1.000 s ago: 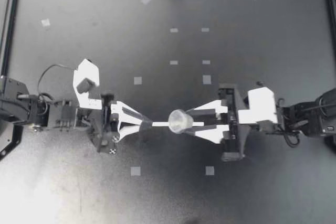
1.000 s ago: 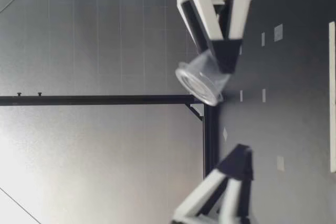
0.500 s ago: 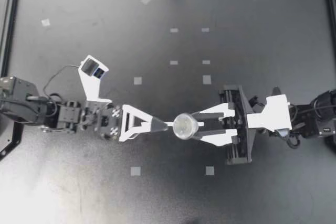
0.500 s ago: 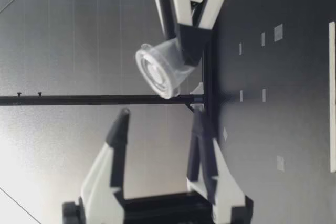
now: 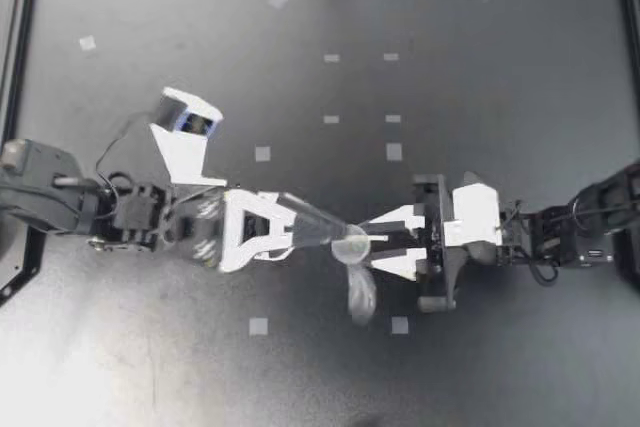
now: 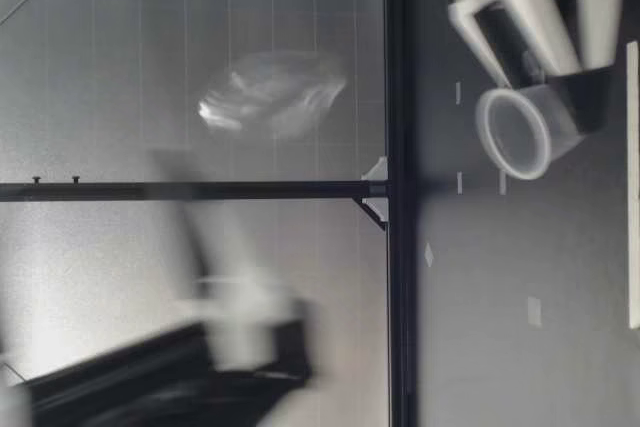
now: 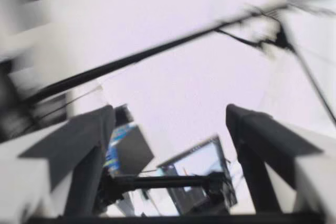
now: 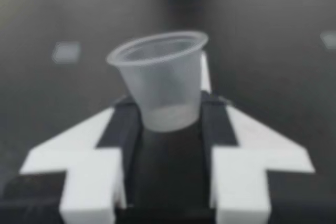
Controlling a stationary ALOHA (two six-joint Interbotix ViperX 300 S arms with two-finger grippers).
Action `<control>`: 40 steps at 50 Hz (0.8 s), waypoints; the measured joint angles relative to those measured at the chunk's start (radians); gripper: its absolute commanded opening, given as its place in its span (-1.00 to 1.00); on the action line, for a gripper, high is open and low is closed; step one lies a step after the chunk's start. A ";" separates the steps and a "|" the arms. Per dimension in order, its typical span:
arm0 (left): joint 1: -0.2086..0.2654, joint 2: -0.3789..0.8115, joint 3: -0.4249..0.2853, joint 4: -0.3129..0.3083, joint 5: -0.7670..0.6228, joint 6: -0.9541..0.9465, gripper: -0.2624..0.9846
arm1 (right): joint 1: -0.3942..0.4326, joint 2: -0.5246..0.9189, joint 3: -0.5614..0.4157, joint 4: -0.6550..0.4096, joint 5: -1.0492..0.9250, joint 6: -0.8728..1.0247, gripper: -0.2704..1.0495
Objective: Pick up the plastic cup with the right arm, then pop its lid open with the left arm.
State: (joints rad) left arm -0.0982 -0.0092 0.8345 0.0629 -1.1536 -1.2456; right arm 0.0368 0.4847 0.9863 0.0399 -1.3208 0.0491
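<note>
My right gripper (image 5: 364, 246) is shut on a small clear plastic cup (image 5: 350, 243) near the table's middle. In the right wrist view the cup (image 8: 160, 80) stands mouth up, pinched at its base between the fingers (image 8: 122, 129). The low view shows that cup (image 6: 525, 132) tilted, just above the table. My left gripper (image 5: 315, 237) is open and smeared by motion, its tips well above the cup. Nothing lies between its fingers (image 7: 92, 145), which point up at the room. A blurred translucent shape (image 5: 360, 295), perhaps a second cup, hangs in the air (image 6: 270, 97).
Small grey tape squares (image 5: 258, 326) (image 5: 400, 325) (image 5: 262, 153) dot the black table (image 5: 500, 67). A black frame rail (image 6: 396, 247) runs along the table's far edge. My left arm (image 6: 200, 367) fills the near side of the low view as a blur.
My left gripper went from shut at the cup to open and is swinging fast. My right gripper rose, then sank toward the table with the cup. A translucent blur has appeared.
</note>
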 measured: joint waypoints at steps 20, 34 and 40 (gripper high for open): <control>0.015 -0.035 0.189 -0.032 0.060 0.577 0.68 | 0.035 -0.287 0.034 -0.002 0.112 0.015 -0.37; 0.017 -0.037 0.199 -0.040 0.130 1.085 0.67 | 0.035 -0.399 0.058 -0.002 0.061 0.109 -0.37; 0.017 -0.037 0.199 -0.048 0.137 1.170 0.67 | 0.038 -0.380 0.060 0.000 0.021 0.135 -0.37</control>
State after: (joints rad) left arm -0.0813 -0.0460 1.0339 0.0153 -1.0170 -0.0752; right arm 0.0752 0.1043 1.0462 0.0399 -1.2993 0.1841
